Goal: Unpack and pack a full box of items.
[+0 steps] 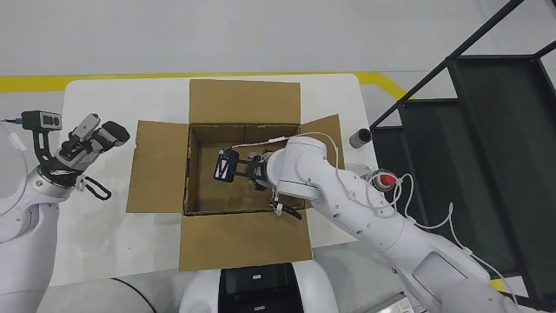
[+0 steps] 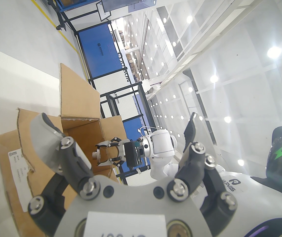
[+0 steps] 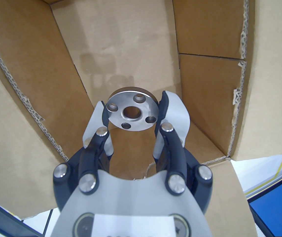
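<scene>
Right gripper (image 3: 132, 104): inside the open box (image 1: 245, 100), fingers (image 3: 174, 114) closed on opposite edges of a round steel flange (image 3: 142, 110). The grip looks square and centred. The flange is carried face-on to the wrist camera, among the box walls. It appears to hang clear of the floor, though contact cannot be ruled out.

Left gripper (image 1: 94, 133): spread wide with nothing between the fingers, held above the table (image 1: 95, 96), close beside the box's left flap.

Box interior: the floor and walls on view show bare cardboard. A dark cylinder (image 1: 360, 138) stands on the table beyond the right flap and is possibly an item already removed.

Step in hand, as judged: one flange is in transit through the box mouth. Whether this is the last piece coming out or the first going back in cannot be determined.

Next move: if unpacking, a straight lift until the flange passes the rim and flaps, then a transfer to bare table. If packing, a slow descent to the floor before the fingers release. Either way, the wrist must stay off the near wall.
</scene>
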`<action>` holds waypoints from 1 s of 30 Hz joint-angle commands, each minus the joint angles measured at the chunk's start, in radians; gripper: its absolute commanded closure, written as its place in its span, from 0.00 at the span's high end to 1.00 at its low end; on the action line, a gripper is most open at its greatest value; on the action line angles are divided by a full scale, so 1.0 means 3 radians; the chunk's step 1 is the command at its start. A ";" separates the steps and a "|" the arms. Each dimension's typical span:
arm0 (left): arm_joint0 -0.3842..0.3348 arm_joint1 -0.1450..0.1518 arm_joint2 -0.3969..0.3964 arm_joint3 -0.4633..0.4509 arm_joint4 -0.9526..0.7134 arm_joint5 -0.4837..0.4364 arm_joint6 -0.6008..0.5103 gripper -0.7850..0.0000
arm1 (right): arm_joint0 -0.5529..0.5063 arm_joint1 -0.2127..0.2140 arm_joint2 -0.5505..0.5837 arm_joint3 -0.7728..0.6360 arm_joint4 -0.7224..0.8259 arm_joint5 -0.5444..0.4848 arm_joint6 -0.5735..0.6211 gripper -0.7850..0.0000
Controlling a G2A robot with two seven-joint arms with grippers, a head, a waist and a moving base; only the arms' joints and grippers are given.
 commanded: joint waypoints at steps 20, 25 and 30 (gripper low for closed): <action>0.0000 0.0000 0.0000 0.0000 0.0000 0.0000 0.0001 1.00 | -0.0396 0.0427 0.0598 -0.1217 0.0804 0.0240 0.0556 0.00; 0.0000 0.0000 0.0000 0.0000 0.0000 0.0000 0.0001 1.00 | -0.0593 0.0677 0.0893 -0.1484 0.1021 0.0202 0.0517 0.00; 0.0000 0.0000 0.0000 0.0000 0.0000 0.0000 0.0001 1.00 | -0.0638 0.0724 0.0966 -0.1519 0.1100 0.0153 0.0468 0.00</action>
